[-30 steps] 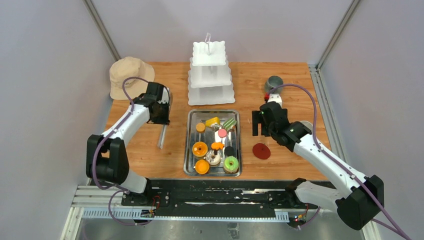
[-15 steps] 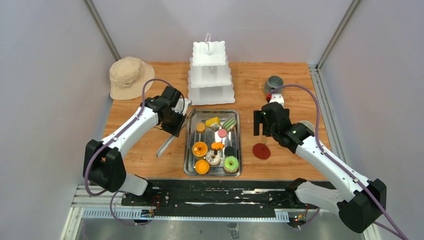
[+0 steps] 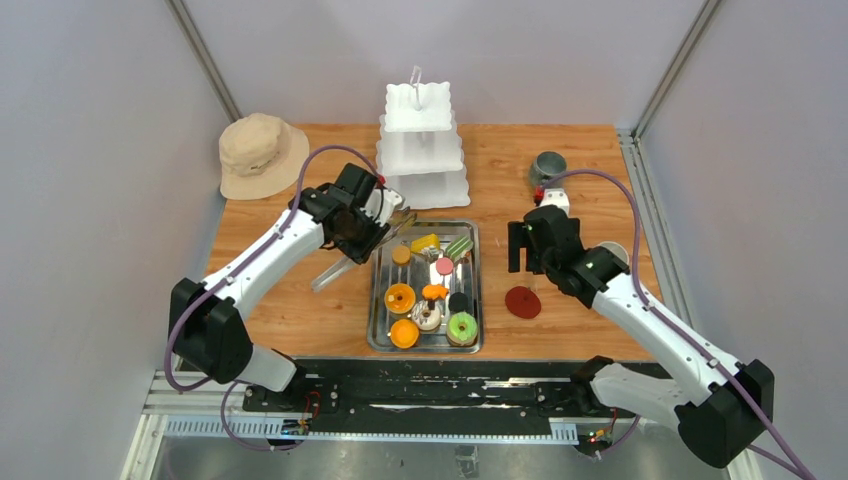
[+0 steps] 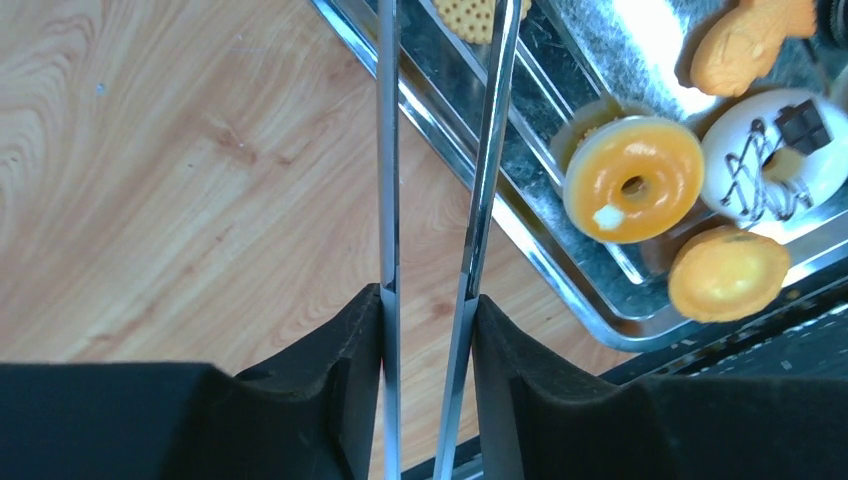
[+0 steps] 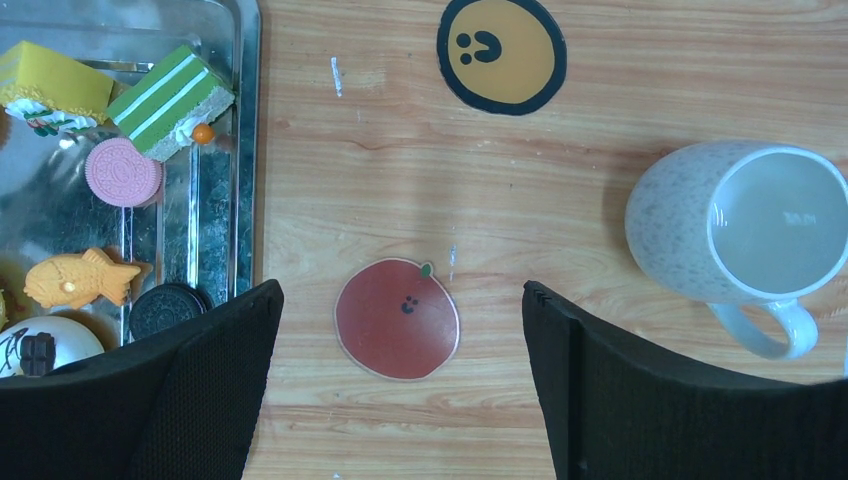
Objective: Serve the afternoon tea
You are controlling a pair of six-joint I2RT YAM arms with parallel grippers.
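Currently the left end effector [image 4: 430,305] is clenched on a pair of steel tongs [image 4: 488,150]. One finger presses on the outside of each arm, so squeezing the fingers should work the tongs. The arms stand a little apart, which I read as readying them to take a pastry. They run straight out ahead of the fingers, and their tips cross the rim of the steel tray [image 5: 248,120] over a waffle-patterned biscuit [image 4: 470,12].

All the pastries lie in the tray, none yet on the white three-tier stand [image 3: 421,150] beyond this end effector. The orange donut [image 4: 632,178], chocolate-drizzled white donut [image 4: 775,165] and orange tart [image 4: 728,285] sit off to one side of the tong arms, with the fish-shaped pastry [image 4: 750,40] further ahead.

The right end effector [image 5: 400,292] is fully released and holds nothing. It hangs over the apple coaster [image 5: 397,320], with the white speckled mug [image 5: 740,225] just outside one finger and the yellow smiley coaster [image 5: 500,50] ahead. This looks like waiting clear of the tray. The grey mug [image 3: 547,165] stands farther ahead of it.

Versus a second ago:
- The left arm has swung from the bare counter near the bucket hat [image 3: 258,152] to the tray's corner, carrying the tongs.
- The tongs have spread slightly.
- The right arm has barely shifted.
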